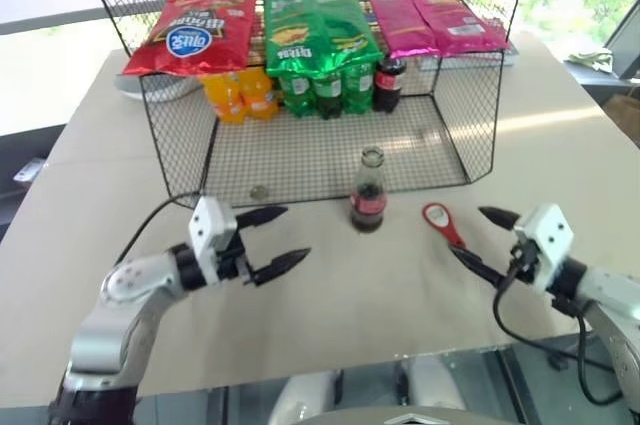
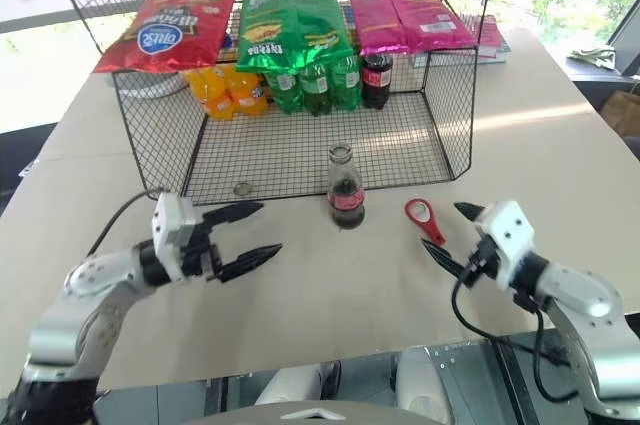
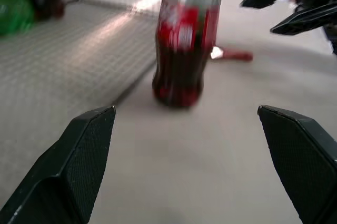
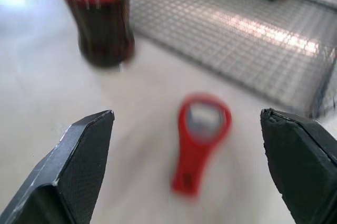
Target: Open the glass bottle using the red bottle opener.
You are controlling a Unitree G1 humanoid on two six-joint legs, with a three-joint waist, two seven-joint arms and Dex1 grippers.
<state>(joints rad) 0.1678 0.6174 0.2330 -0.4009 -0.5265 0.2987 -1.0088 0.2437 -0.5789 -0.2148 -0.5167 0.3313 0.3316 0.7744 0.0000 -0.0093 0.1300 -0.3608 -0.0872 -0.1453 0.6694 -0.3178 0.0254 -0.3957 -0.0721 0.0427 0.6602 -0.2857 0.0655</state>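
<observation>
A: Where is the glass bottle (image 1: 368, 191) standing?

B: Upright on the desk (image 1: 330, 285), long axis vertical, mouth up, just in front of the wire basket (image 1: 330, 150) edge.

A: And the red bottle opener (image 1: 442, 222)?

B: Lying flat to the bottle's right, apart from it, loop head facing the basket, handle tapering toward the right gripper (image 1: 482, 238).

A: Jaws?

B: Both spread wide, holding nothing. Left gripper (image 1: 272, 238) is hovering left of the bottle, with bare desk lying between.
</observation>
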